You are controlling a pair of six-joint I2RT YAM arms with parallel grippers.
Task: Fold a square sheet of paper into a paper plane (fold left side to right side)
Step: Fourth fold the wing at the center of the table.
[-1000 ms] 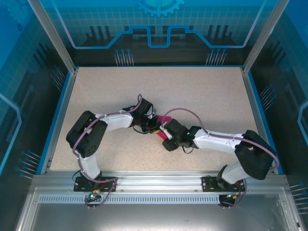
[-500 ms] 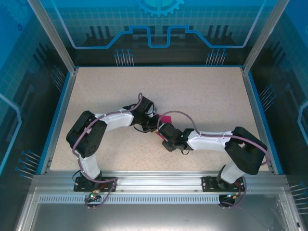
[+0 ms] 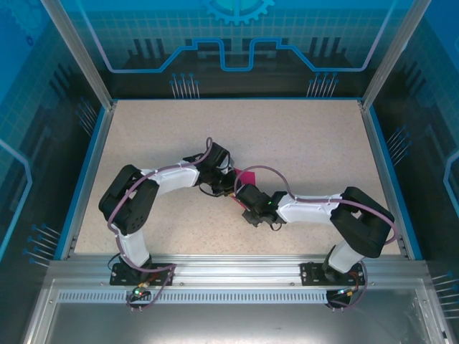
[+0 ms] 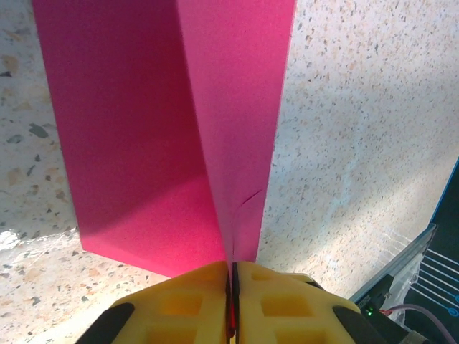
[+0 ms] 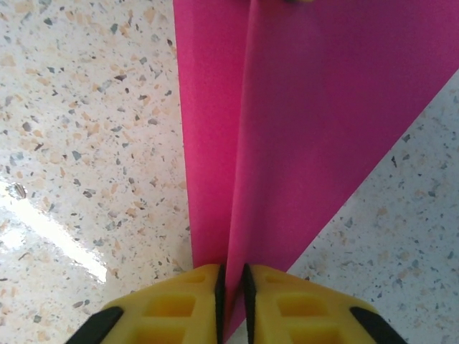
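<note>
The square sheet of paper point(image 3: 246, 177) is magenta-pink and lies mid-table between the two wrists, mostly covered by them. My left gripper point(image 3: 228, 185) is shut on a raised flap of the sheet point(image 4: 143, 143); the flap runs up from the table into the yellow pads point(image 4: 193, 301). My right gripper point(image 3: 242, 195) faces it from the right, shut on the opposite end of the sheet point(image 5: 323, 107), whose raised fold enters between its pads point(image 5: 179, 304). The rest of the paper lies flat on the table. A paper plane is out of view.
The speckled beige table point(image 3: 301, 136) is bounded by a blue rim point(image 3: 93, 172) and transparent blue walls. An aluminium rail point(image 3: 229, 269) carries both arm bases at the near edge. A purple cable point(image 3: 269, 172) loops over the right wrist.
My right arm lowered its gripper toward the table, and its jaws closed on the paper. The left gripper kept its grip and barely moved.
</note>
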